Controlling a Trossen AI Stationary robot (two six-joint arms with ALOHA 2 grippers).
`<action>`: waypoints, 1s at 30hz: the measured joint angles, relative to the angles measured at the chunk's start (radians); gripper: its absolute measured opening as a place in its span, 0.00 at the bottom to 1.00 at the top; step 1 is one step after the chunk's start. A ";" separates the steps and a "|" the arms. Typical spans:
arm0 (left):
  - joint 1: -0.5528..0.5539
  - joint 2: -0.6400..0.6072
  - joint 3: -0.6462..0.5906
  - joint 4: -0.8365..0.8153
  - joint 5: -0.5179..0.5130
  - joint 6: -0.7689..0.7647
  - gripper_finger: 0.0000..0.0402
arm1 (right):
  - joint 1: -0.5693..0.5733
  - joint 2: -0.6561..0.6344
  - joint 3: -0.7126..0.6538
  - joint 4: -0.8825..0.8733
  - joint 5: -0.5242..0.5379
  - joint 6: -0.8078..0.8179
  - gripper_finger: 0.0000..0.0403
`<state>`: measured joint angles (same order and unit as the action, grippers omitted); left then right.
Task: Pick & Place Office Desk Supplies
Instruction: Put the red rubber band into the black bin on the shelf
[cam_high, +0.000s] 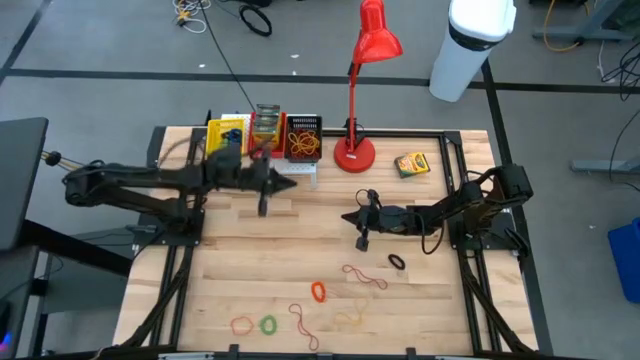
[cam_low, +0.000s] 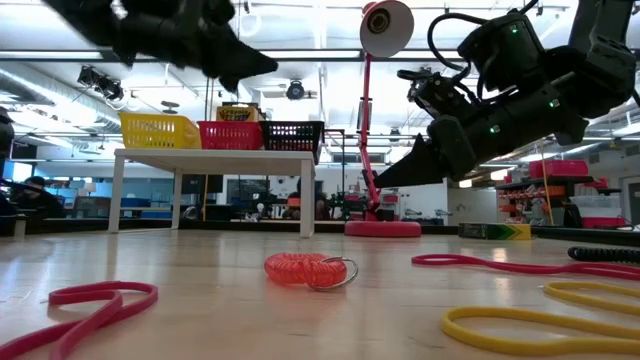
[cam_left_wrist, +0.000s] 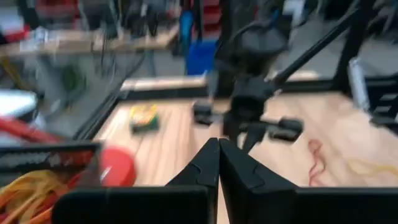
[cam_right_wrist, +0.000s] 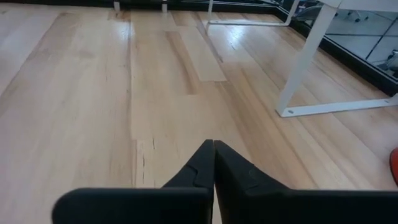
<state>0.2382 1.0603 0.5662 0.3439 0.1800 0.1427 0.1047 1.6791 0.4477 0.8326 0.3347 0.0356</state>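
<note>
Left arm stretched out flat from the left side toward the middle, wrist up high over the back half of the table. Left gripper pointing right, fingers pinched fully together, nothing between them. Riding near the top of the low view, so well clear of the tabletop.

Right arm folded at the elbow, reaching in from the right edge toward centre. Right gripper aimed left and angled down a bit, fingers closed tip to tip too, holding nothing. Also hanging above the wood, not touching. Both grippers facing each other, a gap between them.
</note>
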 joint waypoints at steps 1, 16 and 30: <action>-0.020 0.012 -0.046 0.099 -0.008 -0.006 0.03 | 0.000 0.000 0.003 -0.016 0.009 0.011 0.03; -0.153 0.313 -0.182 0.506 -0.083 -0.051 0.03 | 0.116 -0.009 0.252 -0.857 -0.050 0.299 0.02; -0.180 0.617 -0.182 0.932 -0.014 -0.064 0.03 | 0.405 -0.005 0.462 -1.304 -0.169 0.631 0.46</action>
<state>0.0578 1.6769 0.3847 1.2761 0.1661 0.0787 0.5097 1.6739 0.9096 -0.4709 0.1662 0.6668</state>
